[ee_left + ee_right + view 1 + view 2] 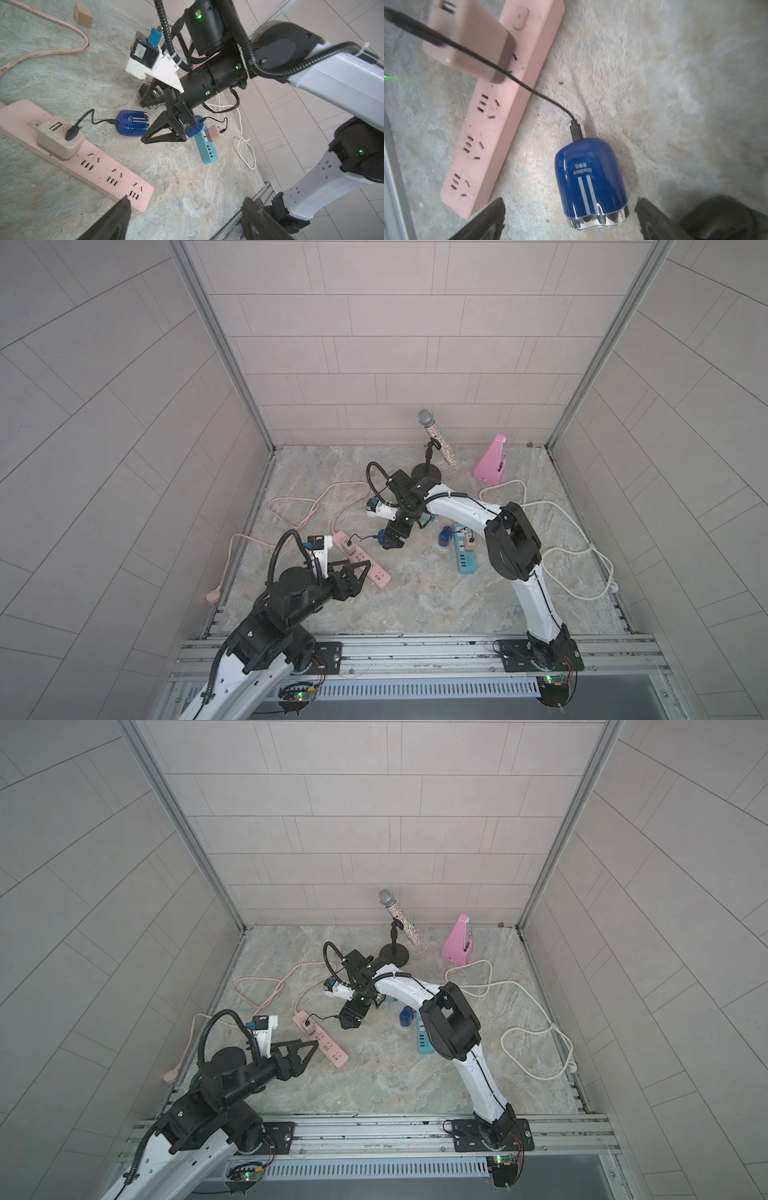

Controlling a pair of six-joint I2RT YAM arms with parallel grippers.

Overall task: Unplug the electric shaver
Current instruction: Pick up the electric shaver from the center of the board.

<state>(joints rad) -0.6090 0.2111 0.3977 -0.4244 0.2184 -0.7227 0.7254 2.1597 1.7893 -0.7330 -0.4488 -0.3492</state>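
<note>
Fingers of the right gripper are held wide apart, flanking the blue electric shaver. The shaver, seemingly untouched, is laid beside the pink power strip and cabled to its adapter. The left gripper is likewise spread over the strip's end.

On the bench the shaver lies just right of a power strip, its cable running to an adapter plugged into that strip. A second strip lies farther right, and a microphone stand stands behind.

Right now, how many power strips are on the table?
2: the pink strip before the left pincer; the teal strip farther off, partly under the right arm.
</note>
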